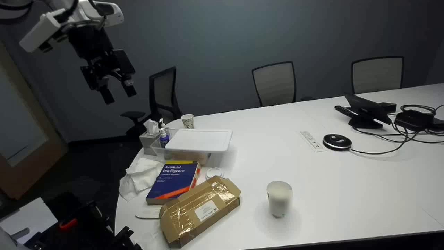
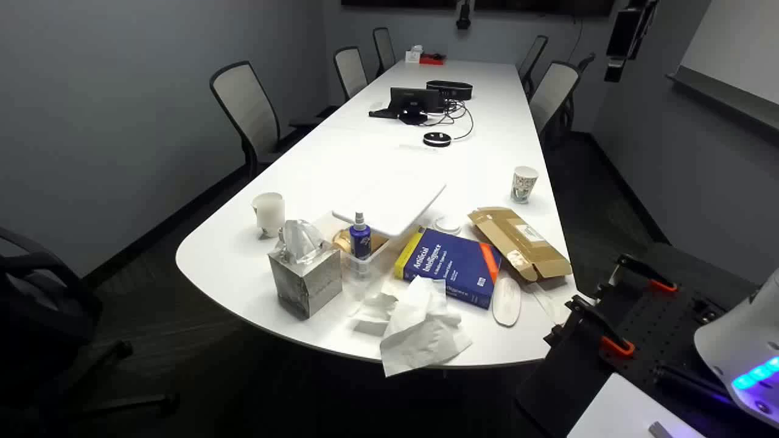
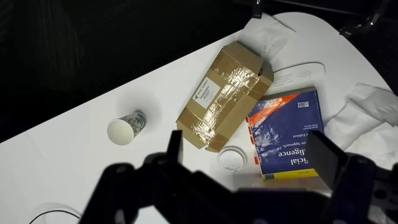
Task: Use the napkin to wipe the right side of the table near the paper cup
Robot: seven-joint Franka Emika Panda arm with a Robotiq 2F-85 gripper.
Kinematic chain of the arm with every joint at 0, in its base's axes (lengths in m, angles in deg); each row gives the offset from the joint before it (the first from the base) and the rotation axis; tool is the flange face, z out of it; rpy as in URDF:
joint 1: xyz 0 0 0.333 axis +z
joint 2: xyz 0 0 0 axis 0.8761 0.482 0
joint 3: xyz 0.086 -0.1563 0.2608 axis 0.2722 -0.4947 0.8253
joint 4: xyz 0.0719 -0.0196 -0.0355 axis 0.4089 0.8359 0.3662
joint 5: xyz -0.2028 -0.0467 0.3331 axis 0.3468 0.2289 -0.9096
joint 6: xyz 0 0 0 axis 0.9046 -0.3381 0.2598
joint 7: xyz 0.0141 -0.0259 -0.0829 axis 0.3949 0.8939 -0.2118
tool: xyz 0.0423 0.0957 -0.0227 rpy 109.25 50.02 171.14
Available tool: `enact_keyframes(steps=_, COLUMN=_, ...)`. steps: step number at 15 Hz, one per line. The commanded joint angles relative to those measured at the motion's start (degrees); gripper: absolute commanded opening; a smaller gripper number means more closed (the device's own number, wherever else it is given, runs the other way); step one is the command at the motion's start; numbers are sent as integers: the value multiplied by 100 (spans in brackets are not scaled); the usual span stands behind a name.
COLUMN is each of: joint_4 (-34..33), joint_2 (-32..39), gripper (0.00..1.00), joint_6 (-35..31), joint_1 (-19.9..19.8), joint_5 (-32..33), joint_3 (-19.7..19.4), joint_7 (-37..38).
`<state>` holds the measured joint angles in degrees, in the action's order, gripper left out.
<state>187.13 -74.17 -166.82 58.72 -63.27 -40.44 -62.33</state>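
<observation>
The white napkin [image 1: 143,176] lies crumpled on the white table [image 1: 256,156], beside the blue book at the rounded end. It also shows in an exterior view [image 2: 424,328], overhanging the edge, and in the wrist view [image 3: 370,115] at the right. A patterned paper cup [image 1: 279,198] stands upright near the long edge by the tan packet; it shows in an exterior view [image 2: 523,185] and the wrist view [image 3: 124,129]. A second cup [image 1: 188,121] stands across the table [image 2: 268,214]. My gripper [image 1: 118,92] hangs high above; its fingers [image 3: 245,140] are apart with nothing between them.
The tan packet [image 1: 204,210] and blue book [image 1: 175,180] lie beside the napkin. A clear bin with a tilted white lid [image 1: 199,140], tissue box [image 2: 307,280] and purple spray bottle [image 2: 360,240] stand near the rounded end. A cup lid [image 3: 231,159] lies by the book.
</observation>
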Motion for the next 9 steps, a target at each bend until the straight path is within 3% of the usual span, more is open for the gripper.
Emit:
enact_keyframes(steps=1, joint_4=-14, joint_2=4, gripper=100, joint_6=26, joint_1=72, joint_5=36, joint_3=-57, joint_7=35)
enact_keyframes(steps=6, joint_4=-14, joint_2=4, gripper=100, joint_6=26, joint_1=72, joint_5=36, joint_3=-57, joint_7=35)
enact_keyframes(steps=9, joint_4=44, joint_2=612, gripper=100, joint_6=-634, joint_1=140, joint_5=-84, joint_3=211, joint_7=717)
